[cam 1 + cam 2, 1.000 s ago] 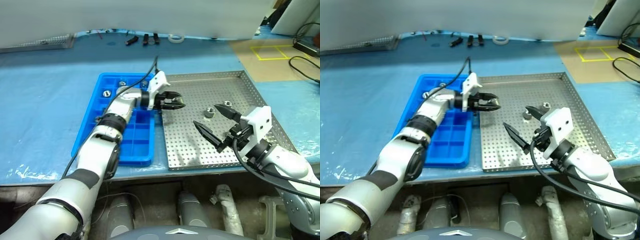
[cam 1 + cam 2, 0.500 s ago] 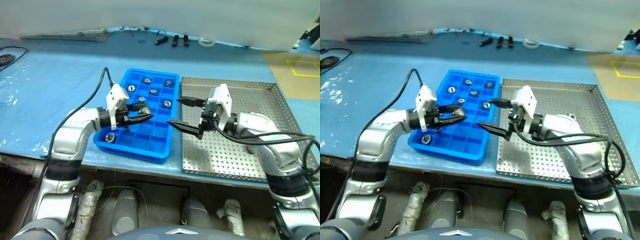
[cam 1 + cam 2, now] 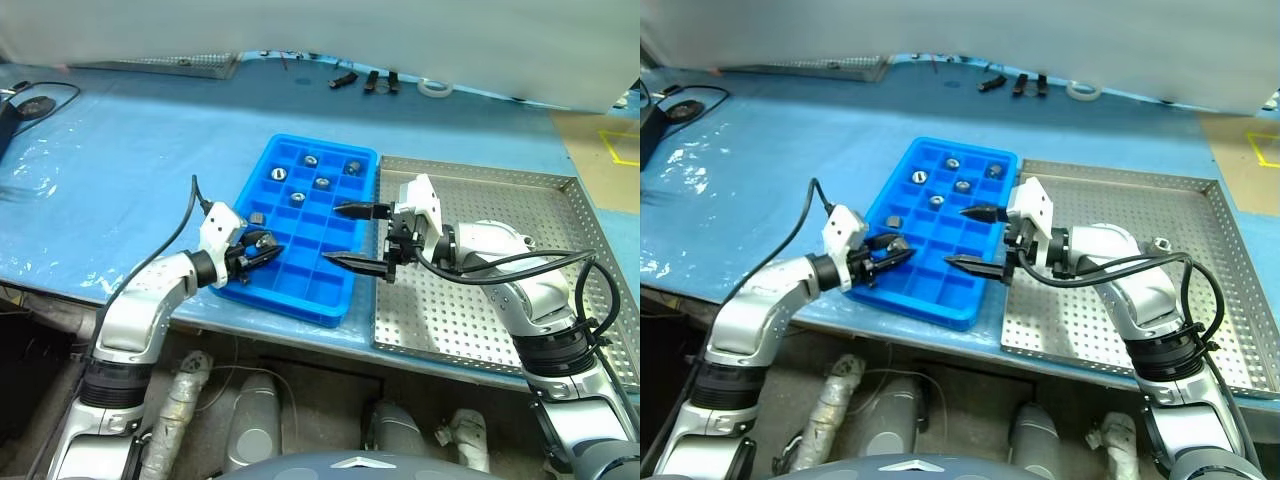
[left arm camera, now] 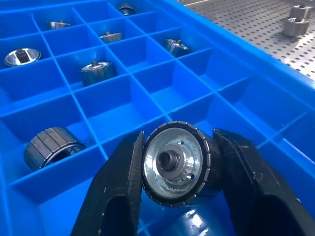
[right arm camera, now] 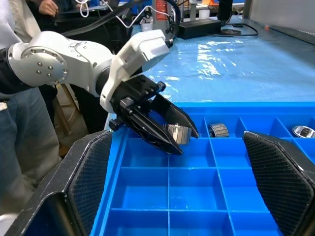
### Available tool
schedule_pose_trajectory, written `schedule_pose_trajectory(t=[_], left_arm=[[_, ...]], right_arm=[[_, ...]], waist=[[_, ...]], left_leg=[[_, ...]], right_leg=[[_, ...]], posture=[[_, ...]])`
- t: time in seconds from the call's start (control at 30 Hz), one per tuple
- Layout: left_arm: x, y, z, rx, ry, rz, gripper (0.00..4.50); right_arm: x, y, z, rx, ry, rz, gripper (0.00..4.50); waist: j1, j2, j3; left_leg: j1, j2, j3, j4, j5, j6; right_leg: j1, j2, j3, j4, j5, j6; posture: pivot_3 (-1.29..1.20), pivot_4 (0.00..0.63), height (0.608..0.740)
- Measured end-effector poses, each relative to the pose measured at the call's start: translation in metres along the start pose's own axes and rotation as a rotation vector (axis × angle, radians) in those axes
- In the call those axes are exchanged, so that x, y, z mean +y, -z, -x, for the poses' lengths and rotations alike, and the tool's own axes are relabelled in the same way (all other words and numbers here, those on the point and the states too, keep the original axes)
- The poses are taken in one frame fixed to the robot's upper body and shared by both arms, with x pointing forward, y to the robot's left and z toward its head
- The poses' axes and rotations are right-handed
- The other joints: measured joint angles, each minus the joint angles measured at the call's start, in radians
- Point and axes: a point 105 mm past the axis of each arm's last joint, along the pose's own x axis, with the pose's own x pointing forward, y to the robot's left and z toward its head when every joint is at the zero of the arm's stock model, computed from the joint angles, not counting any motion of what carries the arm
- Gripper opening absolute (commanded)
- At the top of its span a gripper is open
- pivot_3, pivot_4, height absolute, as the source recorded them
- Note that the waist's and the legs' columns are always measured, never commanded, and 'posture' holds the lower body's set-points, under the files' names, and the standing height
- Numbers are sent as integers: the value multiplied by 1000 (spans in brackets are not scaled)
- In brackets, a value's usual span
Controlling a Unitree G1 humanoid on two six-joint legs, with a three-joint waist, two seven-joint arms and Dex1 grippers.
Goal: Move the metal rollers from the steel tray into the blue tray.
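The left gripper (image 3: 262, 247) hovers over the blue tray (image 3: 345, 290), right gripper (image 3: 352, 236) spread beside it.

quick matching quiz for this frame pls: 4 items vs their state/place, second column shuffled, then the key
Items
1. left pincer
2. right pincer
3. blue tray
4. steel tray

States
A. open and holding nothing, over the near right side of the blue tray
B. perforated floor, two metal rollers on it
C. shut on a metal roller above a compartment
D. several rollers already in its compartments, many cells free

Pairs: 1-C, 2-A, 3-D, 4-B
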Motion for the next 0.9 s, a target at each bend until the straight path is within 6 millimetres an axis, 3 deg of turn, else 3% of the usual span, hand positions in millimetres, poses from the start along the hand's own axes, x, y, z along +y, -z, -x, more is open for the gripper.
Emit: schedule_pose_trajectory(t=[0.2,0.37,0.47,0.67,0.77,0.9], left_arm=[[10,6,-10,23,-36,7,1838],[17,6,-13,25,-44,-5,3457],[14,1,-16,14,-25,-19,3457],[5,-38,-27,-102,93,-27,3457],[6,-52,-33,-129,157,-23,4391],[4,-59,-50,-153,200,-15,4454]], right_arm=[[-1,6,3,10,38,-16,4500],[1,7,6,15,63,-17,4500],[2,5,6,14,73,-5,4500],[-3,5,16,16,150,-2,4500],[-4,6,26,26,216,3,4500],[-5,6,40,41,304,12,4500]], waist=[[-2,0,0],[-4,0,0],[-7,0,0],[-18,0,0],[-31,0,0],[-49,0,0]], left_leg=[[0,0,0,0,1,-1],[0,0,0,0,1,-1],[0,0,0,0,1,-1],[0,-1,0,1,2,-1],[0,-1,1,1,2,-1],[0,-1,1,1,2,-1]], right_leg=[[-1,1,1,0,0,0],[-1,0,1,1,0,0],[-1,0,1,1,0,0],[-1,0,0,2,0,0],[-1,1,2,2,0,0],[-1,1,3,1,0,0]], posture=[[173,150,740],[147,150,740],[124,150,740],[10,150,740],[-50,150,740],[-141,150,740]])
